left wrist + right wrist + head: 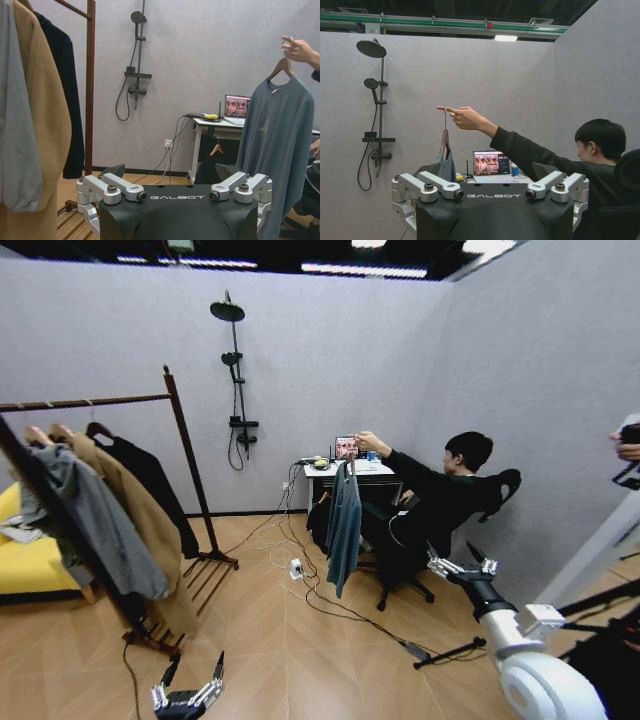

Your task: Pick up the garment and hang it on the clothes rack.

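hanging limp from a person's hand (362, 440), teal garment (344, 525); both grippers' fingers wide.

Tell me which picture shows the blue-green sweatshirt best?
The left wrist view: the sweatshirt hangs front-on from its hanger, held up by a person's hand. The head view shows it farther off and narrower. The right wrist view shows it edge-on, partly hidden behind the robot's right hand.

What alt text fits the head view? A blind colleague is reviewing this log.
A seated person's hand holds up the teal garment by its hanger; the clothes rack with coats stands left. The left gripper is low, the right gripper raised, both open.
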Controlling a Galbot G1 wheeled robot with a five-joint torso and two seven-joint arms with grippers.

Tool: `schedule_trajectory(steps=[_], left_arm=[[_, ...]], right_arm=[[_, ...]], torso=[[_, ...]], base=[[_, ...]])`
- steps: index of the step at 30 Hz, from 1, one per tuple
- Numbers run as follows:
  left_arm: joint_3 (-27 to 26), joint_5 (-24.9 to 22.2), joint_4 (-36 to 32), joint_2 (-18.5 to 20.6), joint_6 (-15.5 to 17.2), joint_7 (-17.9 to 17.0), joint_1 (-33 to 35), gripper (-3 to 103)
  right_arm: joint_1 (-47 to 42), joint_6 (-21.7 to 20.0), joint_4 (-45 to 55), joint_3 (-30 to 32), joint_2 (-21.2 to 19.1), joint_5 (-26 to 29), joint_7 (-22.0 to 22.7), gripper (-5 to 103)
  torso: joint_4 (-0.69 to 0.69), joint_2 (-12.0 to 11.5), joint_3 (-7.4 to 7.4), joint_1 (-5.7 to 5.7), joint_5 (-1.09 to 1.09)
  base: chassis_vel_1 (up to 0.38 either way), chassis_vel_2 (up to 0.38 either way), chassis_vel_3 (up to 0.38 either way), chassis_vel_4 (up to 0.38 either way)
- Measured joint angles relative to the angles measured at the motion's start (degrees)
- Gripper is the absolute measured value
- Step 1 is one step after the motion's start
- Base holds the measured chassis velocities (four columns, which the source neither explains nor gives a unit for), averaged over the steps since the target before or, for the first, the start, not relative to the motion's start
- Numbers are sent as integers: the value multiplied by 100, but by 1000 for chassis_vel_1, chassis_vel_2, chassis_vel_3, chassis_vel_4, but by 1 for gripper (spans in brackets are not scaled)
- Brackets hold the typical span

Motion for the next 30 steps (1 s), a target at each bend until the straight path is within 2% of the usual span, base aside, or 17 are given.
schedule_trajectory(steps=[3,5,6,8,9,10,11,12,13,16,17,20,22,23,29,30], left_arm=[[0,0,1,0,0,0,0,100],[0,0,1,0,0,0,0,100],[-1,0,0,0,0,0,0,100],[0,0,0,0,0,-1,0,100],[0,0,0,1,0,0,-1,100],[0,0,0,0,0,0,0,100],[0,0,0,0,0,0,0,100],[0,0,0,0,0,0,0,100],[0,0,1,0,0,0,-1,100],[1,0,0,0,0,1,-1,100],[0,0,0,0,0,1,0,100],[0,0,0,1,0,-1,-1,100],[0,0,0,0,0,-1,-1,100],[0,0,0,0,0,-1,-1,100],[0,0,0,0,0,0,-1,100],[0,0,0,0,0,0,-1,100]], right_arm=[[57,12,-20,-17,-57,76,-30,100],[112,32,-49,-34,-117,132,-53,100],[166,52,-92,-47,-163,160,-75,100],[261,72,-167,-64,-239,199,-105,100],[335,82,-233,-74,-299,229,-116,100],[401,88,-293,-86,-340,240,-130,100],[401,88,-293,-86,-340,240,-130,100],[457,95,-343,-101,-372,243,-146,100],[511,105,-362,-129,-402,243,-159,100],[595,103,-378,-207,-437,234,-144,100],[683,82,-405,-257,-465,231,-100,100],[872,55,-498,-339,-524,235,-55,100],[1015,48,-578,-397,-571,247,-37,100],[1119,44,-632,-463,-602,281,-23,100],[1395,130,-636,-981,-647,526,-64,100],[1531,127,-677,-1122,-646,534,-69,100]], torso=[[-5,1,-1,-1,-3],[-4,1,-1,-1,-3],[-1,0,0,0,4],[-1,-1,0,2,-4],[-6,0,-1,1,-7],[3,-1,1,2,3],[3,-1,1,2,3],[-2,-1,1,2,5],[-1,-1,0,1,-7],[-7,1,-1,-2,-2],[-2,-1,0,0,4],[-2,-1,0,3,-6],[-2,-1,0,2,-3],[-2,-1,1,3,2],[-2,0,0,-2,-1],[-5,2,-2,-5,-3]], base=[[-318,328,312,-299],[-352,337,331,-362],[-328,361,331,-336],[-328,344,364,-297],[-311,315,320,-297],[-311,315,295,-318],[-311,315,295,-318],[-276,309,295,-271],[-320,264,328,-291],[-309,267,305,-287],[-238,268,239,-279],[-230,247,242,-226],[-214,183,191,-187],[-143,183,127,-140],[-52,68,52,-61],[0,0,0,0]])
